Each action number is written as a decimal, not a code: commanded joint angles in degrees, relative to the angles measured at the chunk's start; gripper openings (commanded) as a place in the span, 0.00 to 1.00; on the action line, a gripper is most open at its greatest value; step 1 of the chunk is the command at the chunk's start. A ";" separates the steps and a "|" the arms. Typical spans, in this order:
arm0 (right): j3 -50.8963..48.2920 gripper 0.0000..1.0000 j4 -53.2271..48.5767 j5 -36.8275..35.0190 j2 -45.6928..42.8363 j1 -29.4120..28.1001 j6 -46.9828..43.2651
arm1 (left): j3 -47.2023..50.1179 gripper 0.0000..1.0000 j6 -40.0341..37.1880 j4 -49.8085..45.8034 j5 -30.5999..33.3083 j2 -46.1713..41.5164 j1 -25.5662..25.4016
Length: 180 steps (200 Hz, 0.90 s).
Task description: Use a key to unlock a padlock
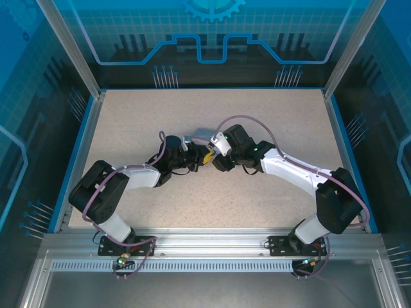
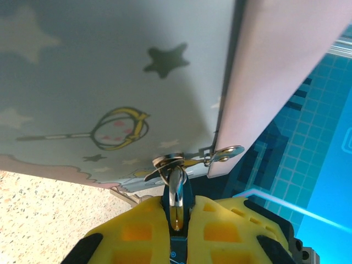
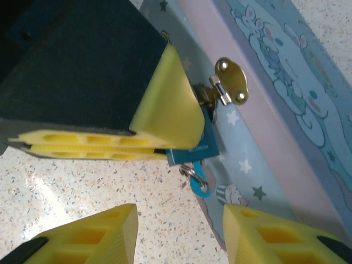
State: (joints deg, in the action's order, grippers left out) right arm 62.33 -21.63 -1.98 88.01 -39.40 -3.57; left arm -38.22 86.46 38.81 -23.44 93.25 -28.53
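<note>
Padlock [image 3: 195,151] at the clasp of the tin [image 3: 275,159], blue body pinched by left gripper [image 2: 177,212], jaws nearly closed on it. Shackle [image 2: 176,184] threaded through the clasp; looks not yet sprung, hard to tell. Small key [image 3: 191,174] apparently seated in the lock's underside, ring and blue tag dangling, blurry. Right gripper [image 3: 180,212] just below, jaws partway apart, holding nothing. Likely insertion done, turn uncertain. Left to do, by the look of it: confirm turn, pull shackle free.
</note>
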 commanded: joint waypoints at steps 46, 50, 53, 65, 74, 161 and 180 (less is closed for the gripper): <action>4.82 0.42 -3.51 -4.61 3.91 -1.65 -4.72 | -2.51 0.00 -1.65 0.33 -2.13 -1.89 0.68; 4.91 0.42 -3.67 -4.67 4.08 -1.57 -4.84 | -2.56 0.00 -1.73 0.39 -2.13 -1.89 0.68; 5.00 0.42 -3.75 -4.76 4.16 -1.63 -4.93 | -2.56 0.00 -1.72 0.38 -2.11 -1.93 0.70; 5.18 0.41 -3.95 -5.08 4.61 -1.65 -5.21 | -2.61 0.00 -1.73 0.32 -2.13 -1.80 0.75; 5.34 0.41 -3.89 -5.11 4.87 -1.63 -5.43 | -2.62 0.00 -1.74 0.35 -2.13 -1.81 0.77; 7.99 0.09 -4.30 -1.85 5.85 -1.39 -4.88 | -2.39 0.00 -2.00 0.31 -2.22 -1.23 0.85; 7.84 0.00 -4.00 2.08 5.69 -0.82 -3.37 | -2.08 0.00 -1.94 0.90 -2.24 -0.92 0.91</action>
State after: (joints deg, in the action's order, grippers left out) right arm 68.03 -25.91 -6.70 93.25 -40.34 -8.27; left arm -39.13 85.41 37.95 -24.32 93.25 -28.12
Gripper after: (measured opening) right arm 0.058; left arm 0.103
